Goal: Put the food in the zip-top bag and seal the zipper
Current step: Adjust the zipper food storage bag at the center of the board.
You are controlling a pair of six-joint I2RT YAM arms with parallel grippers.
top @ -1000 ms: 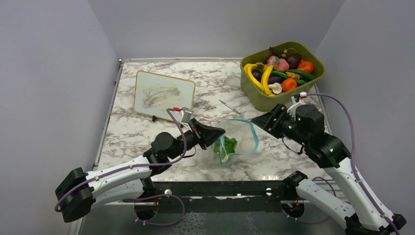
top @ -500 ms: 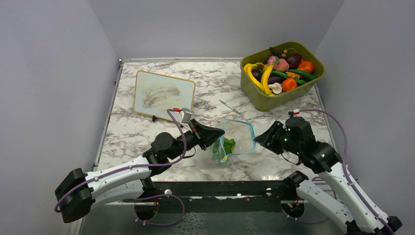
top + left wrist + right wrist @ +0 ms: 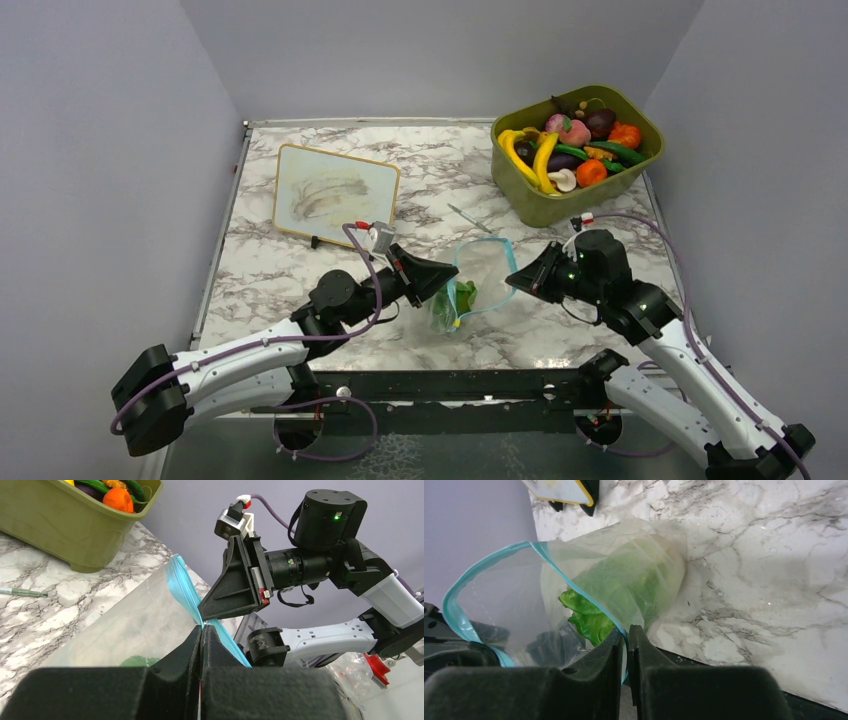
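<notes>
The clear zip-top bag [image 3: 487, 266] hangs between my two grippers near the table's front edge. A green lettuce [image 3: 461, 297] lies inside it, also seen in the right wrist view [image 3: 610, 587]. My left gripper [image 3: 452, 283] is shut on the teal zipper [image 3: 181, 586] at the bag's left side. My right gripper [image 3: 513, 279] is shut on the zipper [image 3: 455, 599] at the right side. The mouth stands open in a narrow loop. In the left wrist view the two grippers' fingertips [image 3: 215, 611] nearly meet. More food [image 3: 572, 150] lies in the tub.
The olive-green tub [image 3: 532, 203] full of toy produce stands at the back right. A wood-framed white board [image 3: 335, 194] lies at the back left. A thin green stick [image 3: 468, 217] lies on the marble table [image 3: 300, 270] just behind the bag.
My right gripper has come down and closed on the bag's edge. The left arm has stayed put.
</notes>
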